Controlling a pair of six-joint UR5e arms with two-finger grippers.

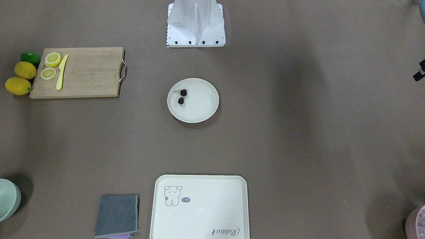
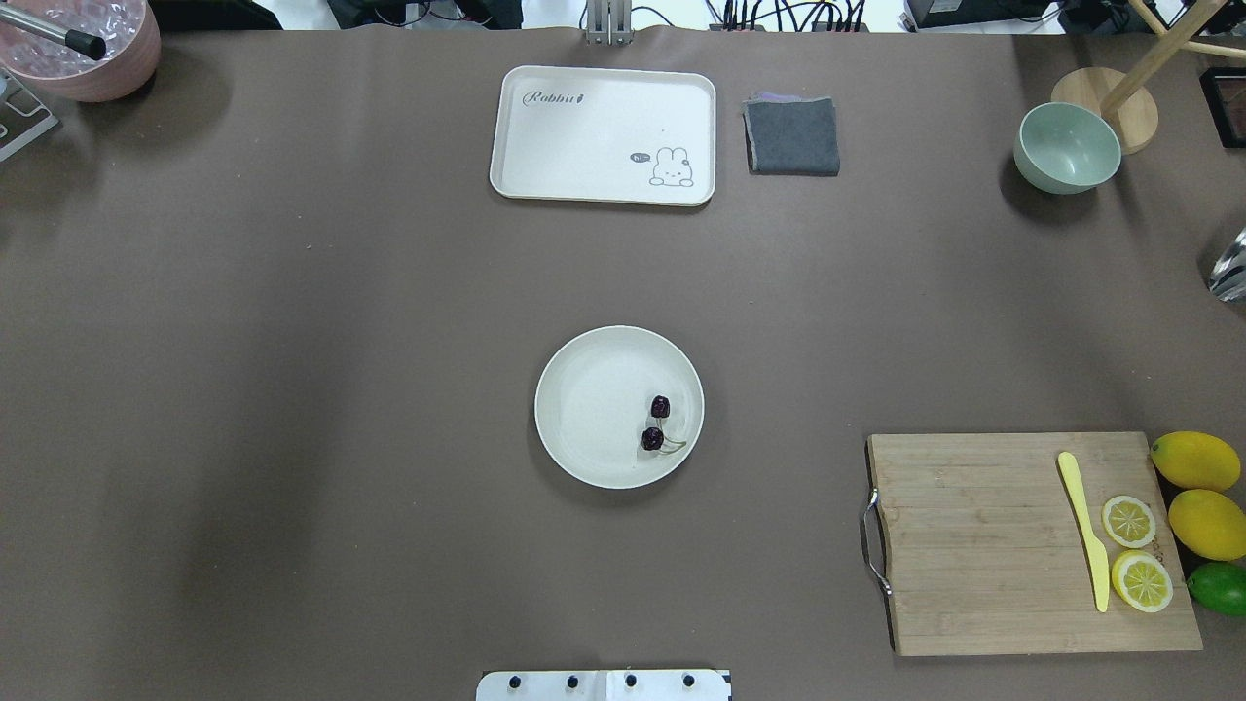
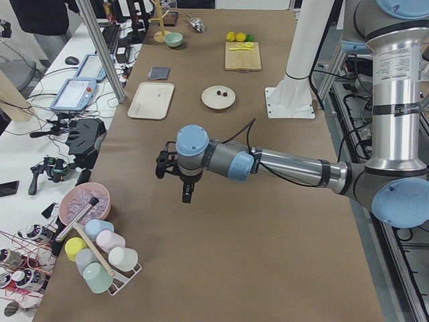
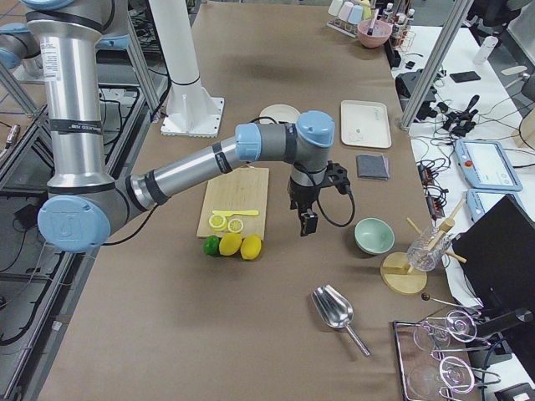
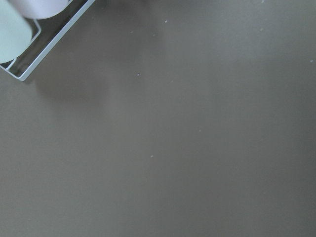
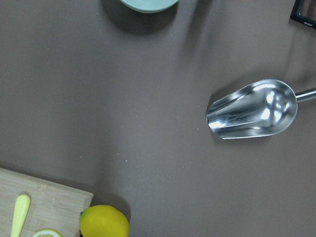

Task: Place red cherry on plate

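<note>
Overhead exterior: red cherry (image 2: 652, 438) already on plate (image 2: 594, 409), so left tool (image 3: 186, 193), right tool (image 4: 308, 222) hang aside; both wide open.

The left tool (image 3: 186, 196) and right tool (image 4: 308, 225) show only in side views, and both are wide open.

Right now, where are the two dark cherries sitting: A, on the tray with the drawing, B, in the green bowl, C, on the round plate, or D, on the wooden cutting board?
C: the red cherry pair lies inside the rim of the plate at the middle of the table.
</note>
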